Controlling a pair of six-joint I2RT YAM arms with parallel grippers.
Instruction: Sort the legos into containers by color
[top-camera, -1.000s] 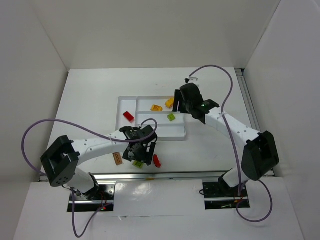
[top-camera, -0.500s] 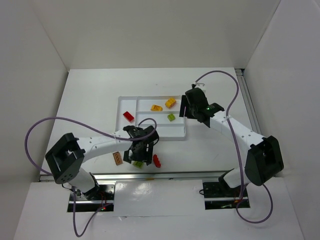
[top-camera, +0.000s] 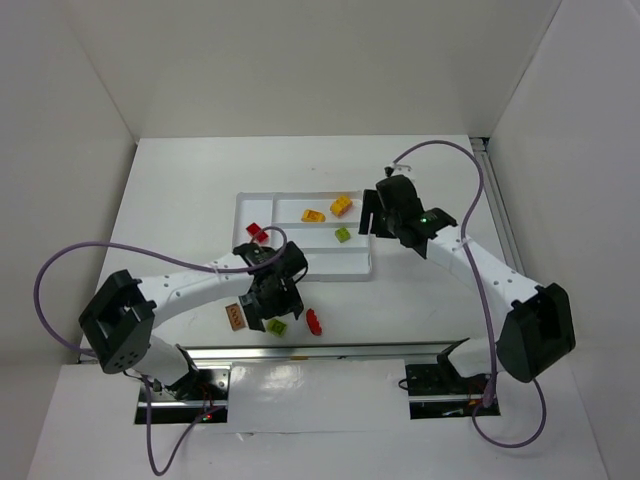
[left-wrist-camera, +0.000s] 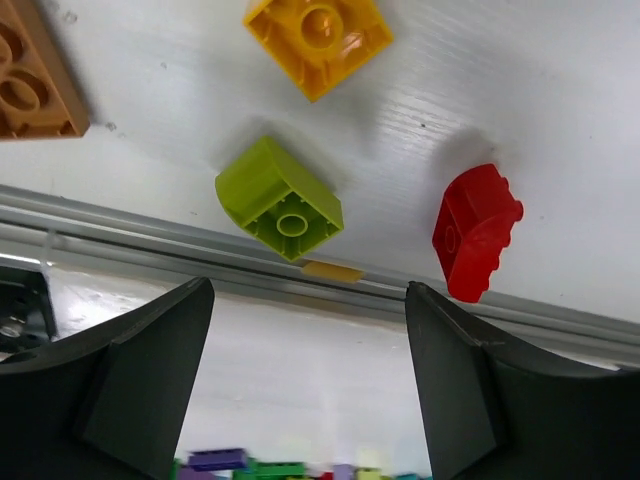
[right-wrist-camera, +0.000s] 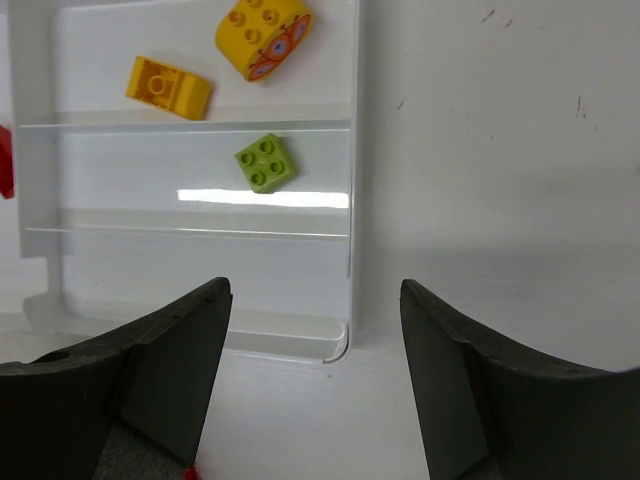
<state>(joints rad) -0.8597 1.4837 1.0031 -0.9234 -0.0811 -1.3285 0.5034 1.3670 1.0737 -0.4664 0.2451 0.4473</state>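
Lime brick (left-wrist-camera: 280, 200) and red brick (left-wrist-camera: 476, 230) lie loose just on the near side of the tray (top-camera: 335, 262) — left gripper (left-wrist-camera: 308, 300) points down over them, jaws spread wide. Right gripper (right-wrist-camera: 315, 300) hovers over the tray's right rim, also spread, empty — its arm reaching in from the right.

brown lego (left-wrist-camera: 30, 85): left wrist view, cut by the left and top edges, a few studs showing.
yellow lego (left-wrist-camera: 318, 40): clipped by the top edge there; in the top view, hidden under the left end effector (top-camera: 271, 304).
red lego (right-wrist-camera: 4, 165): right wrist view, a sliver at the left edge.
tray (right-wrist-camera: 352, 200): tall section out of frame.
coloured shapes (left-wrist-camera: 260, 465): bottom edge, too blurred to identify.
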